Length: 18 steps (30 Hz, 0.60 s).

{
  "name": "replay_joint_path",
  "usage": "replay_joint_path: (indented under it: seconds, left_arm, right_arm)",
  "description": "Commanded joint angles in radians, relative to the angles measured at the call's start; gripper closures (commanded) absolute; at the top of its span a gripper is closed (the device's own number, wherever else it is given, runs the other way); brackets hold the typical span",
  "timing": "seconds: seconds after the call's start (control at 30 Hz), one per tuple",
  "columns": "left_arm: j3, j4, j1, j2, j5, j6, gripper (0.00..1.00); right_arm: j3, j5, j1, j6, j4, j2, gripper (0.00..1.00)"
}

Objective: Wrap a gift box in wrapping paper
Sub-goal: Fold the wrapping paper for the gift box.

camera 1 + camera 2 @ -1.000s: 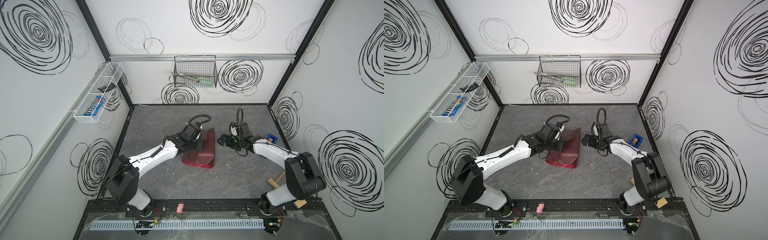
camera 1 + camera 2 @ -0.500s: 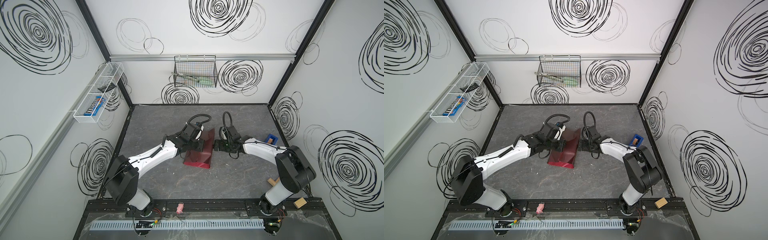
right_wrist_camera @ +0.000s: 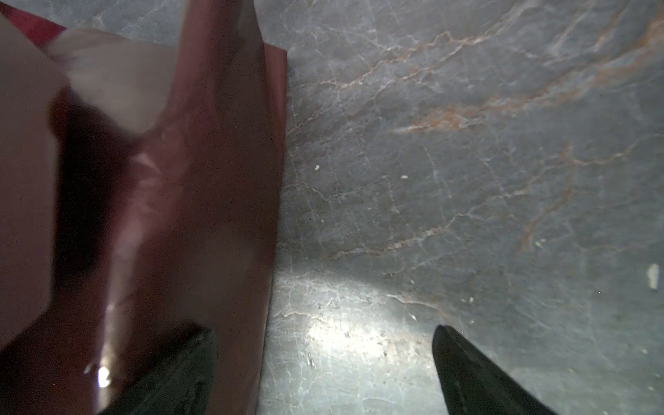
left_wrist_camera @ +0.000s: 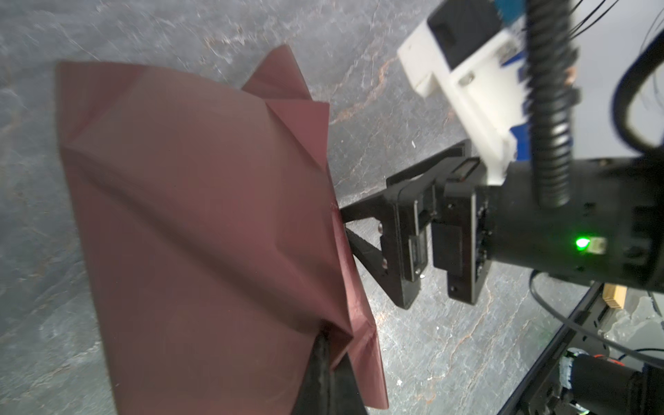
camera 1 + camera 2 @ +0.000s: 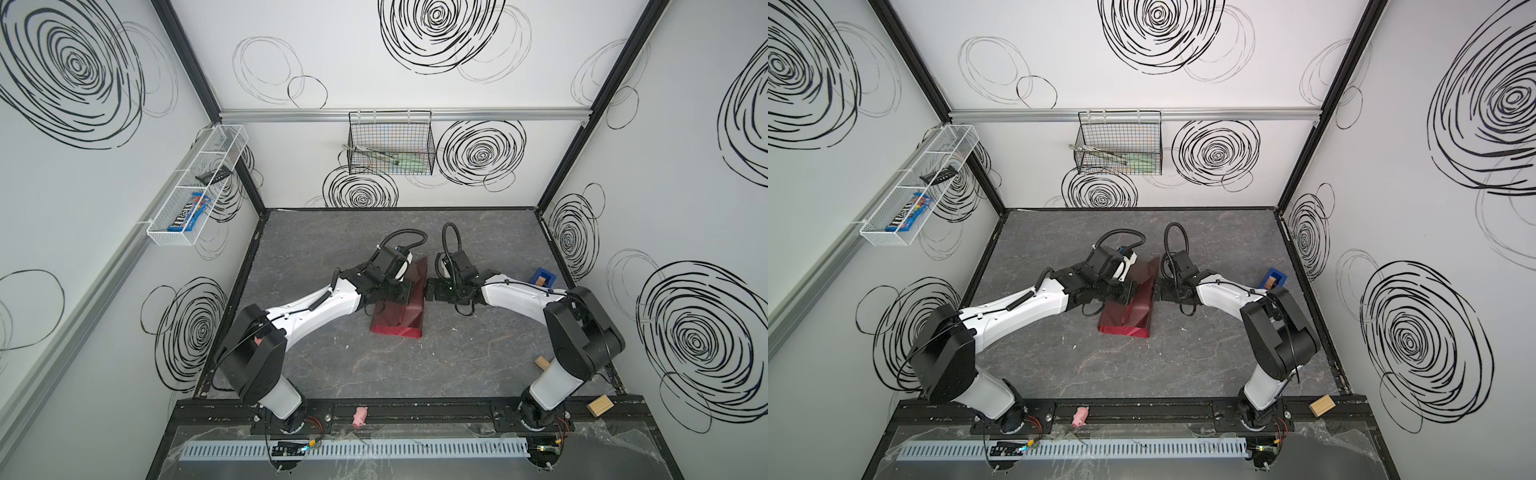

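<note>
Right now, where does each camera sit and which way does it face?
Top views: high up front, looking down on grey marbled tabletop; left arm, right arm whole.
Left wrist: faces creased maroon wrapping paper sheet; its shut left tool pinches it.
Right wrist: faces sheet edge and tabletop; open right tool shows.
Shared: the sheet, everywhere.

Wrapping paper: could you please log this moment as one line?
left pincer: shut on wrapping paper | right pincer: open, at paper edge
</note>
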Motion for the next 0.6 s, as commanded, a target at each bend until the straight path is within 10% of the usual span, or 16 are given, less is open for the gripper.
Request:
replay_joint_path:
  seconds: [0.0, 0.3, 0.57]
  left_arm:
    - [0.027, 0.045, -0.028, 0.034, 0.012, 0.008, 0.98]
    - [0.026, 0.093, -0.069, 0.084, -0.005, -0.022, 0.98]
    - [-0.04, 0.227, -0.047, 0.081, 0.103, -0.061, 0.61]
  right_arm:
    - [0.021, -0.006, 0.003, -0.003, 0.008, 0.005, 0.03]
    - [0.007, -0.039, -0.01, -0.009, 0.028, 0.01, 0.03]
    - [-0.018, -0.074, -0.026, -0.01, 0.051, 0.011, 0.03]
